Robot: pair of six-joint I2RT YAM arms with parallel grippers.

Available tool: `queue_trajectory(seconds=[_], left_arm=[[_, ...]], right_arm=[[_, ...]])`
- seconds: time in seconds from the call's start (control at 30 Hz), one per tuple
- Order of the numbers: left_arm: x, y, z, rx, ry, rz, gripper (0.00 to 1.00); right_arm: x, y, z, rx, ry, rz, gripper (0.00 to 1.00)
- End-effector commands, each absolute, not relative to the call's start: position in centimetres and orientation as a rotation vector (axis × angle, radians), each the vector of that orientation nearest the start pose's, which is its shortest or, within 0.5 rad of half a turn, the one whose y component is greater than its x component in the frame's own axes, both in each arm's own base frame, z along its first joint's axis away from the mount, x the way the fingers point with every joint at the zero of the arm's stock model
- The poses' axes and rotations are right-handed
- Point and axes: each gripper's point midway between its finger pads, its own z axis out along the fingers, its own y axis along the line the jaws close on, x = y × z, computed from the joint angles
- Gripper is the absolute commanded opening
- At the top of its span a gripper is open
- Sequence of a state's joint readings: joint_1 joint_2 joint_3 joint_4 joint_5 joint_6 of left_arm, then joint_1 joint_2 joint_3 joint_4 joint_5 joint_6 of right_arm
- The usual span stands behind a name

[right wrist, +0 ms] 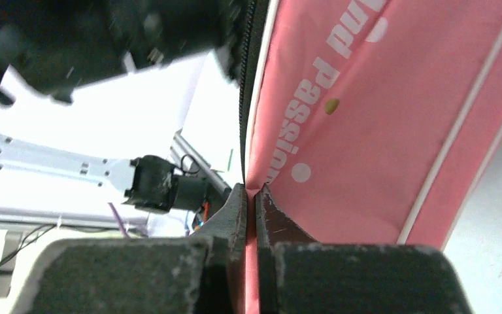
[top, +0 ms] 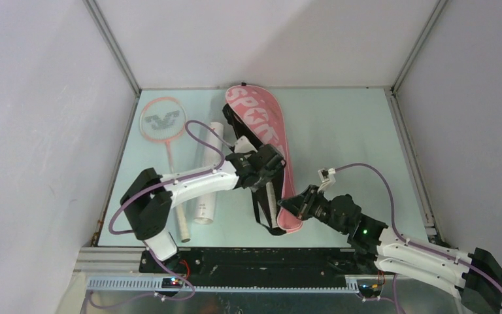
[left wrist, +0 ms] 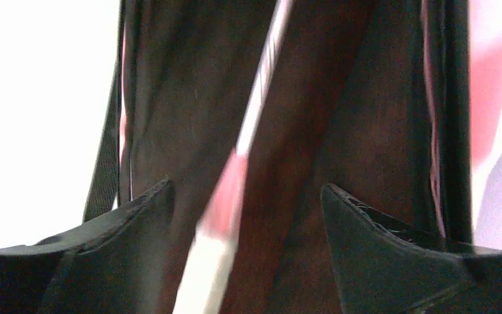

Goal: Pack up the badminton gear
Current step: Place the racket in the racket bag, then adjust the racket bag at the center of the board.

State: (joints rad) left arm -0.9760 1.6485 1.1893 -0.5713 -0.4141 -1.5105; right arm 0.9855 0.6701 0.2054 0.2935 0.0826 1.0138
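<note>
The left pincer (left wrist: 246, 186) hangs with its fingers wide apart over the open mouth of the pink fabric racket bag with black straps (top: 256, 114). Between the fingers, touching neither, run the thin white shaft and pink collar of a pink-and-white racket (left wrist: 221, 199), which lies against the bag's dark inside. The right pincer (right wrist: 251, 191) is pressed together on the bag's pink edge, just beside the black zip (right wrist: 243, 98), at the bag's near end. It sits close to the left pincer, on that pincer's right. The bag's lettered far end stretches away beyond the left pincer. To the left of that pincer, on the pale green surface (top: 346, 131), lies a long white tube (top: 204, 206), partly under the left arm (top: 189, 183). Further left again is a second pink-framed racket with a white handle (top: 162, 120), well apart from both pincers.
</note>
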Motion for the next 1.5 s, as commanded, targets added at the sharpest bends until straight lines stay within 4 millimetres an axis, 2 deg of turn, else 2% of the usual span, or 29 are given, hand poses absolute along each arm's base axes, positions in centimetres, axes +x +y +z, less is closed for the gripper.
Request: queue_trajectory(seconds=[0.0,0.1,0.17,0.3,0.47,0.5,0.53,0.57,0.6,0.63,0.67,0.7,0.73,0.77,0.8,0.83,0.93,0.97,1.1,1.23,1.3,1.33,1.37,1.47], left_arm=[[30.6,-32.5,13.0,-0.735,2.273,-0.492,0.87],[28.6,-30.9,12.0,-0.529,2.402,-0.350,0.97],[27.5,-30.0,12.1,-0.411,2.452,-0.303,0.99],[25.6,-28.7,13.9,-0.280,2.476,-0.340,1.00],[24.3,-26.8,15.6,-0.226,2.423,-0.458,1.00],[24.1,-25.6,15.6,-0.245,2.414,-0.466,1.00],[23.8,-24.9,14.7,-0.246,2.425,-0.469,1.00],[24.4,-24.1,15.5,-0.290,2.385,-0.509,1.00],[24.0,-23.4,14.1,-0.314,2.404,-0.509,1.00],[24.8,-23.1,14.7,-0.358,2.356,-0.567,1.00],[24.0,-22.9,13.3,-0.376,2.383,-0.605,1.00],[25.3,-23.3,13.9,-0.411,2.325,-0.688,1.00],[24.7,-23.8,12.6,-0.419,2.352,-0.743,1.00],[25.8,-24.6,13.4,-0.433,2.295,-0.825,1.00],[26.1,-24.7,12.4,-0.464,2.305,-0.829,1.00],[27.0,-25.2,12.8,-0.473,2.268,-0.866,1.00],[29.3,-26.2,11.4,-0.523,2.262,-0.846,1.00],[30.2,-26.8,11.9,-0.525,2.234,-0.878,1.00],[33.3,-27.8,10.7,-0.575,2.216,-0.847,0.96],[35.6,-27.7,8.6,-0.612,2.228,-0.732,0.79],[36.0,-27.4,5.9,-0.644,2.277,-0.680,0.77],[36.3,-27.8,5.7,-0.648,2.276,-0.710,0.76],[36.4,-27.9,4.5,-0.662,2.291,-0.702,0.74],[36.9,-28.5,3.5,-0.683,2.290,-0.730,0.68]], right_arm=[[10.6,28.0,17.5,-0.062,1.996,1.555,0.00],[12.0,27.1,17.5,0.020,1.986,1.511,0.00],[12.8,26.6,17.5,0.067,1.980,1.488,0.00],[13.8,25.9,17.4,0.129,1.974,1.460,0.00],[14.5,25.3,18.0,0.214,1.955,1.482,0.00],[14.5,25.2,18.1,0.238,1.955,1.492,0.00],[14.7,24.9,18.6,0.259,1.936,1.498,0.00],[14.9,24.7,18.6,0.287,1.935,1.500,0.00],[15.1,24.4,19.0,0.302,1.915,1.506,0.00],[15.3,24.3,19.3,0.327,1.908,1.519,0.00],[15.5,24.0,19.7,0.346,1.889,1.526,0.00],[15.6,23.9,20.0,0.366,1.879,1.540,0.00],[15.7,23.7,20.4,0.375,1.862,1.553,0.00],[15.7,23.6,20.6,0.393,1.856,1.565,0.00],[15.7,23.6,20.8,0.393,1.850,1.577,0.00],[15.6,23.6,21.0,0.402,1.848,1.586,0.00],[15.5,23.5,21.1,0.418,1.848,1.597,0.00],[15.4,23.4,21.3,0.423,1.841,1.603,0.00],[15.6,23.0,21.6,0.438,1.825,1.593,0.00],[15.8,22.7,22.1,0.446,1.797,1.591,0.00],[15.8,22.7,22.6,0.440,1.776,1.603,0.00],[15.8,22.6,22.7,0.434,1.770,1.602,0.00],[16.2,22.4,22.9,0.452,1.750,1.589,0.00],[16.4,22.2,23.4,0.463,1.714,1.605,0.00]])
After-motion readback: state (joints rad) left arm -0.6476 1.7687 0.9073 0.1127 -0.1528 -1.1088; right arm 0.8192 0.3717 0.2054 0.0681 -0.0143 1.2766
